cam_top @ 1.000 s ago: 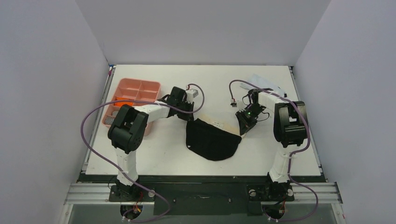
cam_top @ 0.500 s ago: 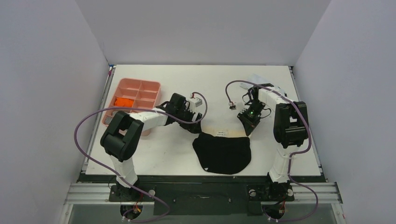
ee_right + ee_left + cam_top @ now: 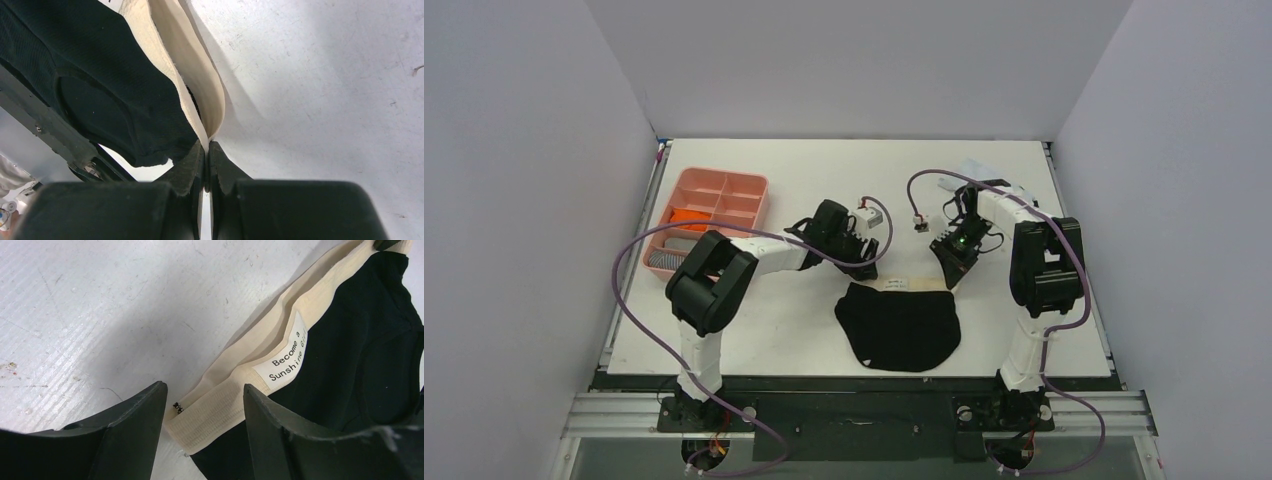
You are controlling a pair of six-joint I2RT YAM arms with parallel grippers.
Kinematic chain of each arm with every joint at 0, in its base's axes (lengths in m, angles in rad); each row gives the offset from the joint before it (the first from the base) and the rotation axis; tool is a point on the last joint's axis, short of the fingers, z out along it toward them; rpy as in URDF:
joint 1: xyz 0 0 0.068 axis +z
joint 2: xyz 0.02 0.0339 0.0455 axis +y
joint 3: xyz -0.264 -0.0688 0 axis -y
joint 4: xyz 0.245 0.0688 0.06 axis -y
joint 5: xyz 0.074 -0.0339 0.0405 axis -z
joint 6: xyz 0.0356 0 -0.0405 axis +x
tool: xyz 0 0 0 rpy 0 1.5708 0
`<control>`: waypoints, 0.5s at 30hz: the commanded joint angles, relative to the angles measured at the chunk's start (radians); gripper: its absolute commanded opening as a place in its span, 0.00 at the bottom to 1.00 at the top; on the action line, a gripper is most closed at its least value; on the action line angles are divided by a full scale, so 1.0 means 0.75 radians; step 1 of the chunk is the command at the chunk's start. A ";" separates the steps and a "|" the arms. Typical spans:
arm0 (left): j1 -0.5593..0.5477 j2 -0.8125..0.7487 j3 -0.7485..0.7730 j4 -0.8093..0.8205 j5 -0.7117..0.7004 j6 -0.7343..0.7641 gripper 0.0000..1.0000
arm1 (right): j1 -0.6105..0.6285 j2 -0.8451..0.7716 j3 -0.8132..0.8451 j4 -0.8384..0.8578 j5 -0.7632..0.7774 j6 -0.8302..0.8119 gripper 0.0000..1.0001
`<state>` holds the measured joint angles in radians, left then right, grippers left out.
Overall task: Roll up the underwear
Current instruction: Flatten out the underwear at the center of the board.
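Black underwear (image 3: pixel 360 365) runs off the right and bottom edges of the left wrist view; last word on its label (image 3: pixel 287 357) not legible; from above, orange underwear (image 3: pixel 686 215) in tray (image 3: pixel 746 188) too small to show stripes; grey item (image 3: pixel 662 259) in near compartment unidentifiable; pale object (image 3: pixel 980 170) partly behind right arm (image 3: pixel 1044 260).

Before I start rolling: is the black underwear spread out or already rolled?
Spread, not rolled: the black underwear lies flat on the table, beige waistband unrolled along its far edge, right gripper pinching one waistband corner.
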<state>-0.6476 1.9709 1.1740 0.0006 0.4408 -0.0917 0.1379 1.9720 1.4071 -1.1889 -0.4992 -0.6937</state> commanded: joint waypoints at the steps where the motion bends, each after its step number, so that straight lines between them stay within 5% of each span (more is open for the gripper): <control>1: 0.009 0.043 -0.019 -0.038 -0.014 -0.009 0.55 | -0.011 -0.068 -0.012 0.018 -0.046 -0.005 0.00; 15: 0.109 -0.072 -0.140 -0.116 0.047 0.026 0.62 | -0.032 -0.075 -0.017 0.030 -0.047 0.001 0.00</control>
<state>-0.5640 1.9266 1.1103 0.0059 0.4774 -0.0902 0.1200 1.9713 1.3899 -1.1751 -0.5056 -0.6937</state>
